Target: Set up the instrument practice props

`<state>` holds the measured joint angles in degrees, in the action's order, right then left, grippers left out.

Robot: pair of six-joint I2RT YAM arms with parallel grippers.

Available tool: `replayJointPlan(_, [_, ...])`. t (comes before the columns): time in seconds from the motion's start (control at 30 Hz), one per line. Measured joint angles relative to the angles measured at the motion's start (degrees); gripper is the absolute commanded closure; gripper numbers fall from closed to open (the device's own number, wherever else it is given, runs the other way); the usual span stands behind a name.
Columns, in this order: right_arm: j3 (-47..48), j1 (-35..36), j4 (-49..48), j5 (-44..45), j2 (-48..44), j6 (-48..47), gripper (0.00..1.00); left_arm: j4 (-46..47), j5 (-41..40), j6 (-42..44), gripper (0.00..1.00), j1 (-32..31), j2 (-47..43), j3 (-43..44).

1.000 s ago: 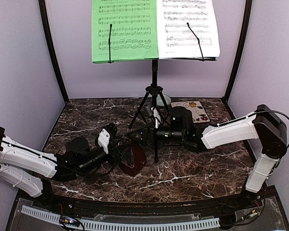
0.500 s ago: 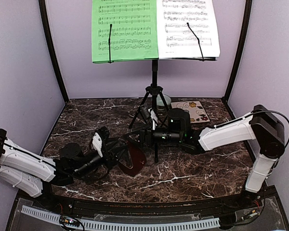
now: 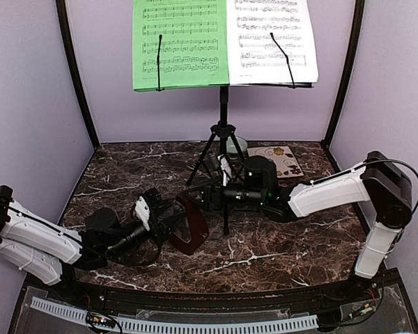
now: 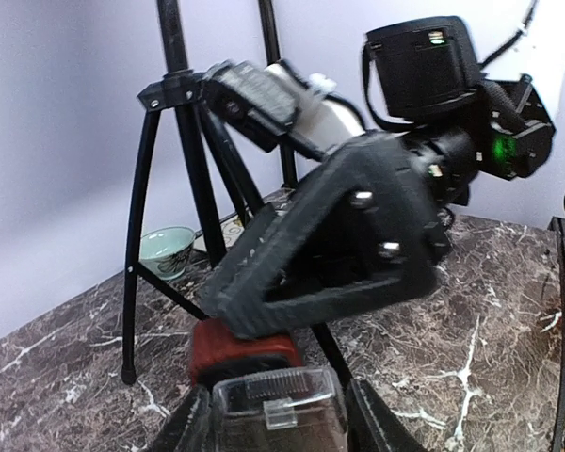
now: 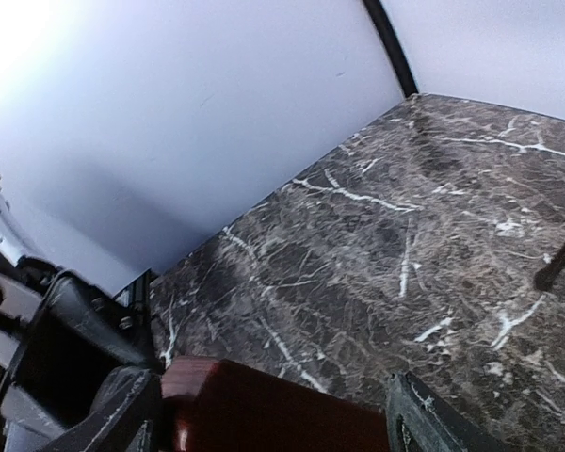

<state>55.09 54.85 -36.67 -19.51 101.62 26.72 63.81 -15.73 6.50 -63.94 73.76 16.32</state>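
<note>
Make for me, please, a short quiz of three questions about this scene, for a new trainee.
1. True or false: in the top view, the green sheet sits left of the white sheet on the music stand.
2. In the right wrist view, what lies between the fingers of the right gripper? A) a cup B) the metronome C) a pen
3. What colour is the small bowl behind the stand's legs?

Key: 1 true; 2 B; 3 pale green.
</note>
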Motion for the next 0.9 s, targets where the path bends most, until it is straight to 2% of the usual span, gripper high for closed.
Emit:
replayJointPlan(0.2, [0.0, -1.2, -0.2, 1.5, 0.1, -0.1, 0.19, -0.4, 2.1, 5.8, 0.8, -0.9, -3.0, -1.6])
replayJointPlan(0.43, [0.0, -1.2, -0.2, 1.4, 0.1, -0.3, 0.18, -3.1, 0.4, 2.5, 0.8, -0.7, -5.5, -1.7])
replayJointPlan(0.53, [0.0, -1.2, 0.0, 1.0, 0.0, -0.7, 0.16, -9.3, -1.2, -1.3, 0.79, 0.9, -10.4, -0.5])
replayJointPlan(0.63, [0.0, -1.2, 0.5, 0.9, -0.3, -1.2, 0.16, -19.5, -2.2, -5.6, 0.78, 4.6, -16.5, 3.7])
replayJointPlan(0.77, [0.0, -1.2, 2.1, 0.7, -1.0, -1.5, 0.15, -32.6, -2.7, -10.7, 0.8, 11.5, -22.9, 9.1])
replayJointPlan(0.9, [1.3, -1.2, 5.1, 0.6, -1.5, -2.1, 0.12, -46.6, -2.1, -16.3, 0.83, 20.5, -22.5, 14.7])
